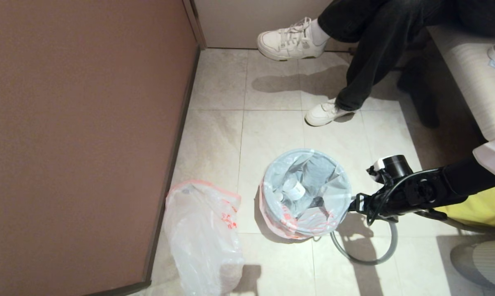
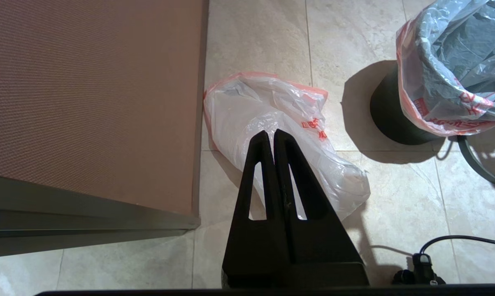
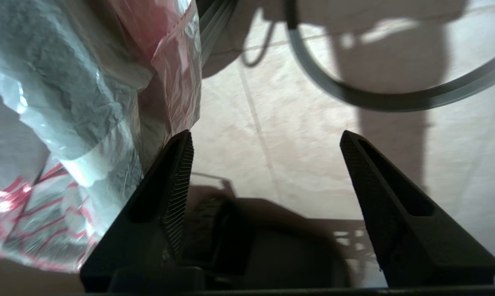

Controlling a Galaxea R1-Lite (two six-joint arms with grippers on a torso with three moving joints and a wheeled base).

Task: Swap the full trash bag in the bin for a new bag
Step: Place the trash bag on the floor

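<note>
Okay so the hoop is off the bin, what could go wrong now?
The open right end effector sits beside the translucent trash-filled bag lining the dark round bin; a shallow pinch might tear the film. The thin grey hoop lies underneath and could snag. The light bin might tip as the bag lifts.

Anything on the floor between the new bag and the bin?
No. In the head view, only bare floor tile separates the new bag from the bin; the left wrist view shows the same.
</note>
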